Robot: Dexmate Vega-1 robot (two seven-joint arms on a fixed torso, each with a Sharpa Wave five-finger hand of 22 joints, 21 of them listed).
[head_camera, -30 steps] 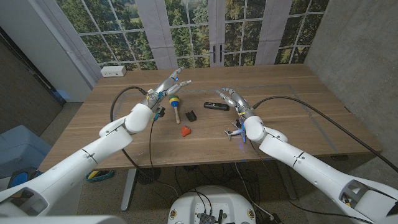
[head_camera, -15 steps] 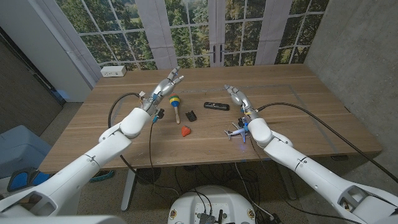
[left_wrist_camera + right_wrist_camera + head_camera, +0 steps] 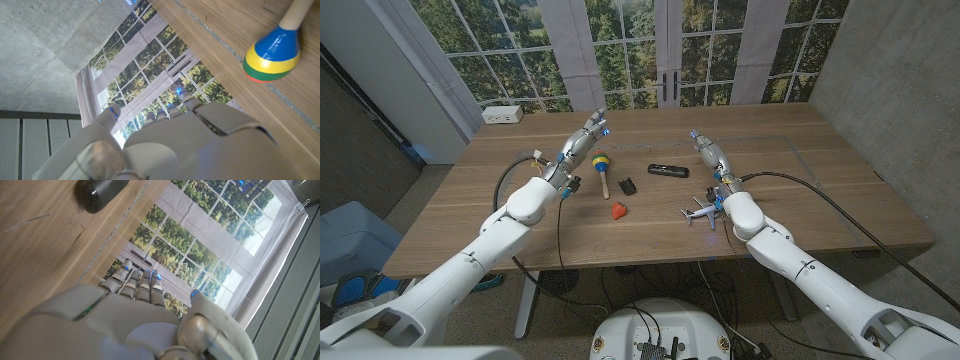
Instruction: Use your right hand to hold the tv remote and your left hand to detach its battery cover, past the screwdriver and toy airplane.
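Both hands, left [image 3: 583, 139] and right [image 3: 709, 153], hover empty, fingers extended (slightly spread); remote [image 3: 668, 170] lies untouched on surface [image 3: 800, 170].

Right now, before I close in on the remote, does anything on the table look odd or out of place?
One thing: a small black piece lies apart from the tv remote, between it and the striped maraca. It may be the battery cover already off, though I can't confirm.

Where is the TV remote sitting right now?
In the head view the tv remote lies near the table's middle, just left of the right hand, with a small black piece nearer the robot.
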